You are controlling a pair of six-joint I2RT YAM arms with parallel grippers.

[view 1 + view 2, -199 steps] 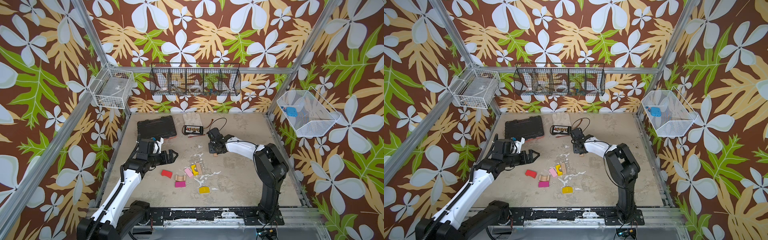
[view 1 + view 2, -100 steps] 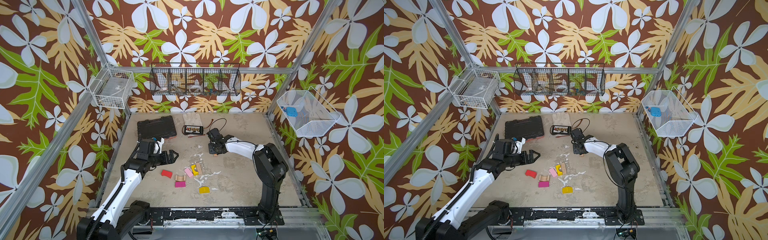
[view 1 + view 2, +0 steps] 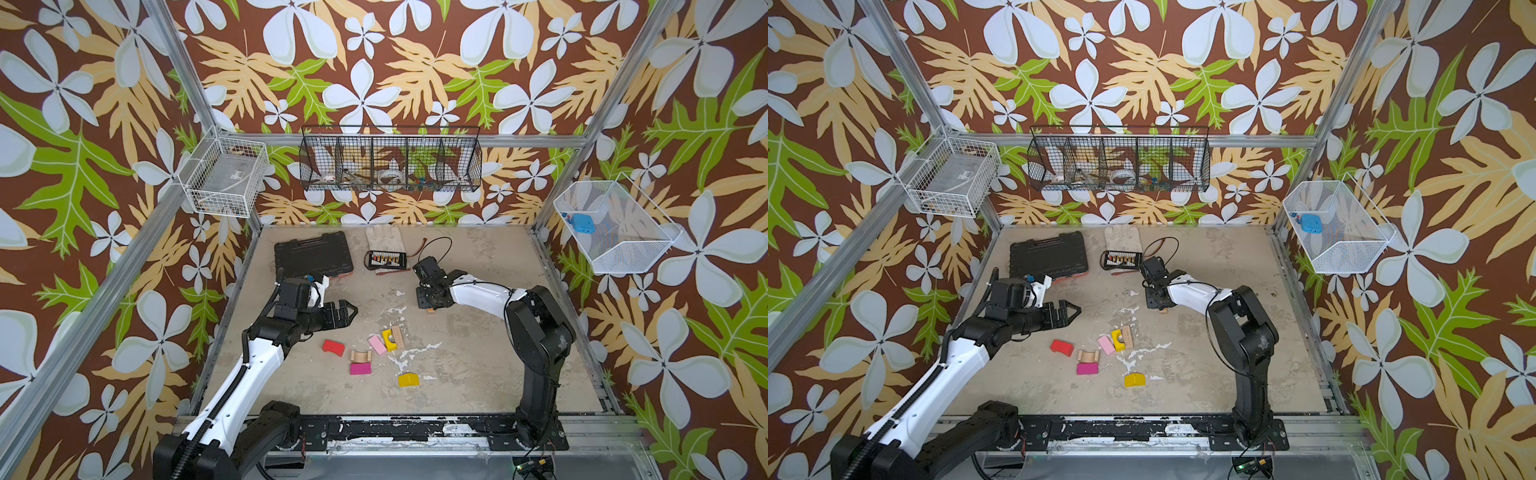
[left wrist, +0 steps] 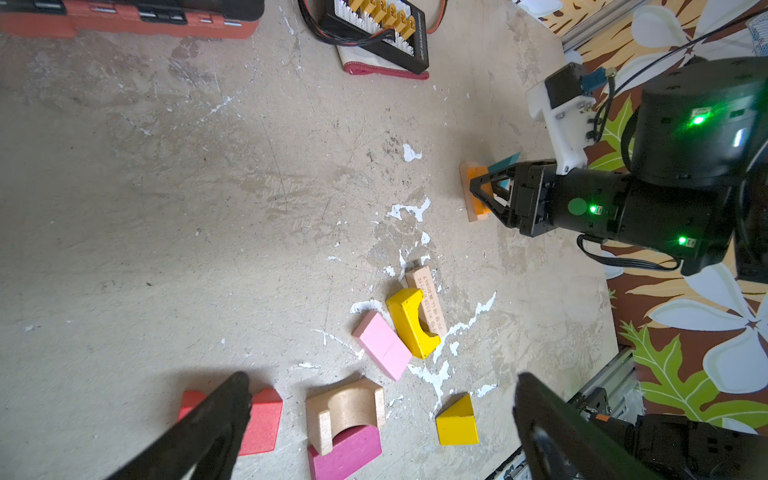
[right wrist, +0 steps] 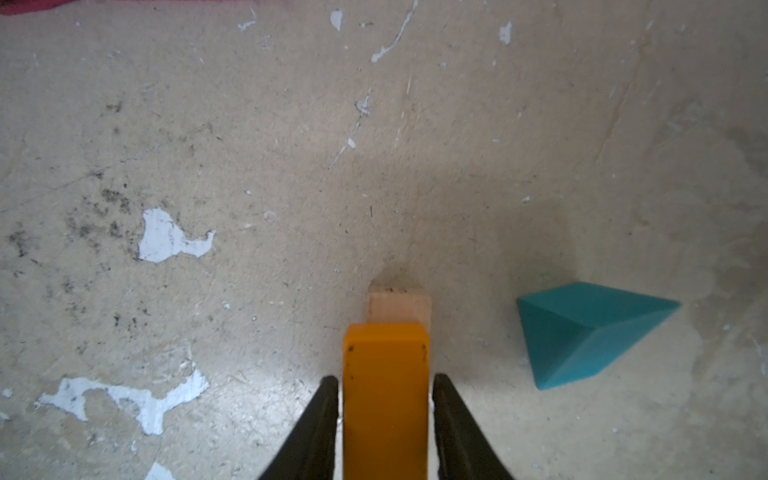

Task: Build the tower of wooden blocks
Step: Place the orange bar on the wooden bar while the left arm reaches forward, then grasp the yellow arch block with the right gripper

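Right claw point(image 5: 384, 380): parted slightly, thin gap either side of orange rectangular wood block point(image 5: 385, 349), no grip. Orange block stacked on plain wood rectangular block point(image 5: 399, 305), on counter point(image 5: 249, 124). Teal wood wedge point(image 5: 582, 332) just beside, flat on counter, unstacked. Left claw point(image 3: 349, 312): spread wide, empty, near scattered red, pink, magenta, yellow wood blocks point(image 3: 377, 345) toward front.

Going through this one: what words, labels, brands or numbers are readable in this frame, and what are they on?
No text here can be read with certainty.
Plain wood block beside the yellow arch: a line of small dark printed characters along its face, too blurred to read.
Black connector board: no marking legible.
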